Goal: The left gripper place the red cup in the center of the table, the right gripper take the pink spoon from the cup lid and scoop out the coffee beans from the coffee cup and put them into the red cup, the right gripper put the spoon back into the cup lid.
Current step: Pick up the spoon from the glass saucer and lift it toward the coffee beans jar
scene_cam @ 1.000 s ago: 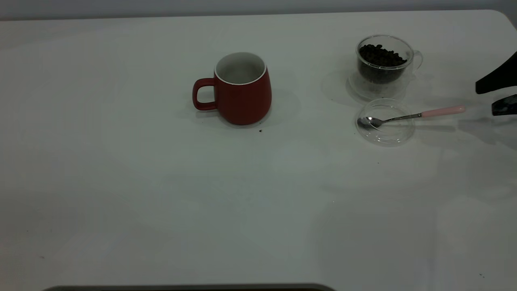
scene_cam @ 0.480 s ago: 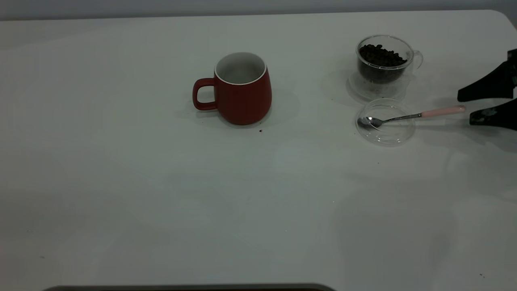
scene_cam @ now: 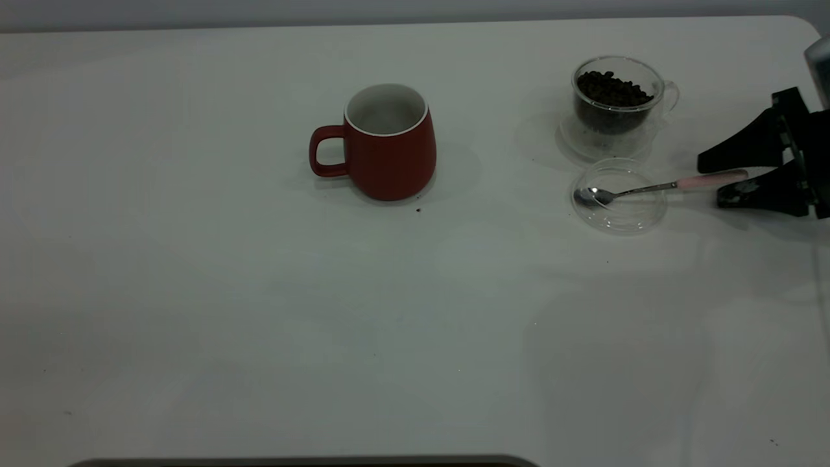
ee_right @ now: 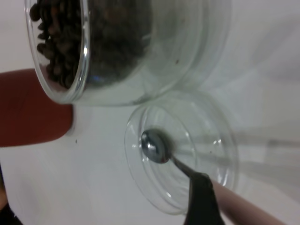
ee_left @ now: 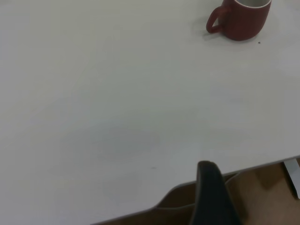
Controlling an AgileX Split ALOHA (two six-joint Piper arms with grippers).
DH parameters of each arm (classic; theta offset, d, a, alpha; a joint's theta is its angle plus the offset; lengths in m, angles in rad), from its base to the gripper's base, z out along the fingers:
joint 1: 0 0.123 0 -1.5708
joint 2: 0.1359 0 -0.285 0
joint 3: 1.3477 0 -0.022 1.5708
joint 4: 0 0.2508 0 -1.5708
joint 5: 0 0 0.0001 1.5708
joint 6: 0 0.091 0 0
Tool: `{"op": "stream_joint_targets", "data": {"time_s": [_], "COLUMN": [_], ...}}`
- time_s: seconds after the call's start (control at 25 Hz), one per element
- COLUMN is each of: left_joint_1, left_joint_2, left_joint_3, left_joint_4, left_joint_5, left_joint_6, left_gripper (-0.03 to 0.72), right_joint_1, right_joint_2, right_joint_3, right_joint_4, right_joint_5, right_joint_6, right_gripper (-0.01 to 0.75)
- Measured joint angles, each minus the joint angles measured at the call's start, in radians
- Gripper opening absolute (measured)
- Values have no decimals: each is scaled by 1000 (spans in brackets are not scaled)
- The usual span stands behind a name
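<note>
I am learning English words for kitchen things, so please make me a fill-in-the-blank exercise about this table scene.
1. The coffee cup of clear glass is full of coffee ____.
2. The bowl of the pink spoon rests in the clear cup ____.
3. The red cup has its handle pointing away from the ____ gripper, which is open around the spoon's handle end.

Missing words: beans; lid; right

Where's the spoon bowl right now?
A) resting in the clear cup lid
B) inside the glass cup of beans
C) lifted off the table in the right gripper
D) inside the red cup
A: the pink spoon lies with its metal bowl in the clear cup lid, handle sticking out toward the open right gripper, whose fingers sit either side of the handle end without closing on it.
</note>
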Motion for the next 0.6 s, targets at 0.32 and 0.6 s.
{"op": "stream_joint_targets", "data": {"time_s": [0.32,0.6], "left_joint_1": [0,0], "left_joint_2": [0,0], "left_joint_3": [0,0], "left_joint_4": [0,0], "left_joint_5": [0,0], "left_joint_6": [0,0], "left_gripper": [505,505], "right_joint_1": [14,14], "right_joint_2": [8,8], "right_joint_3": [-3,-7], "right_joint_4": [4,18], "right_joint_5": [3,3], "right_joint_6": [-4,-7], "right_gripper": [497,386]}}
